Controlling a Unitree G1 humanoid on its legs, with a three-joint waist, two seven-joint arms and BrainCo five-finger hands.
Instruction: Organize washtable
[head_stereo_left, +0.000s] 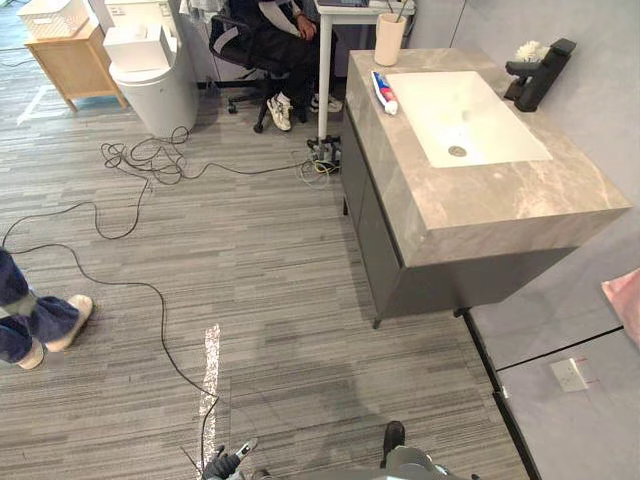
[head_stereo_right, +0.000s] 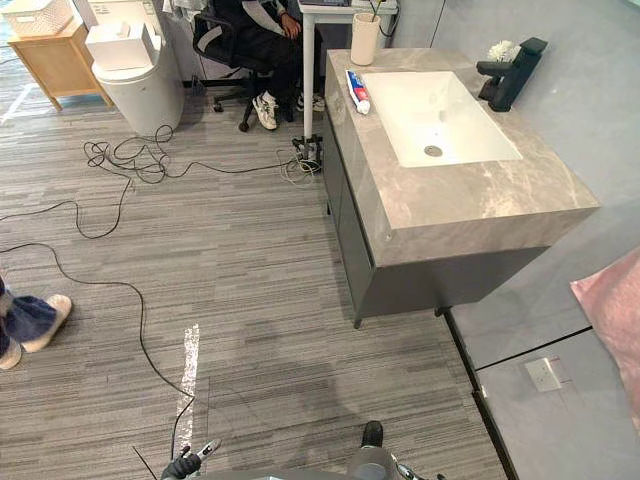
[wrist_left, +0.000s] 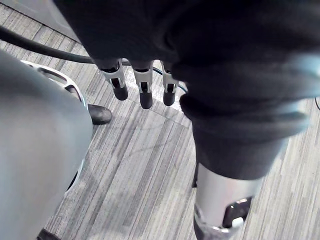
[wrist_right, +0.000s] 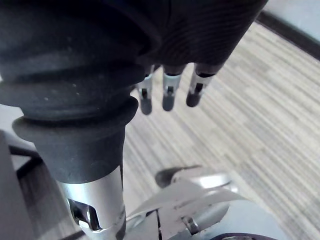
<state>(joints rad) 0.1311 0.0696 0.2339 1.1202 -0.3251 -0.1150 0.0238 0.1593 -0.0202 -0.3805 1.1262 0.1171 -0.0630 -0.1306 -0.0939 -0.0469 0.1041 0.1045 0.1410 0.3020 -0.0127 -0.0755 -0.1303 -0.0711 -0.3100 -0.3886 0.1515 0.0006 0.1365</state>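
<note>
My left hand (wrist_left: 145, 94) hangs over the striped floor (wrist_left: 150, 165), fingers straight and loosely apart, holding nothing and touching nothing. My right hand (wrist_right: 168, 96) is the same: fingers relaxed and pointing down at the floor, nothing between them. The washtable (head_stereo_left: 520, 205) is well apart from both hands, ahead of them and off toward my right hand's side. Its white sink (head_stereo_left: 500, 135) is set into the grey stone top. On the rim of the top on the side nearer my left hand lies a toothpaste tube (head_stereo_left: 384, 92), just beside the sink. A beige cup (head_stereo_left: 389, 40) stands upright on the far corner beyond the tube. A black faucet (head_stereo_left: 535, 75) is on the sink's far side from my hands, with a small white fluffy thing (head_stereo_left: 530, 50) next to it; I cannot tell what it is. A pink cloth (head_stereo_right: 612, 320) shows at the edge out past my right hand. Far ahead of my left hand are a toilet (head_stereo_left: 150, 85), a wooden side table (head_stereo_left: 75, 62) and a seated person (head_stereo_left: 280, 40); another person's legs (head_stereo_left: 35, 322) stand off to my left.
</note>
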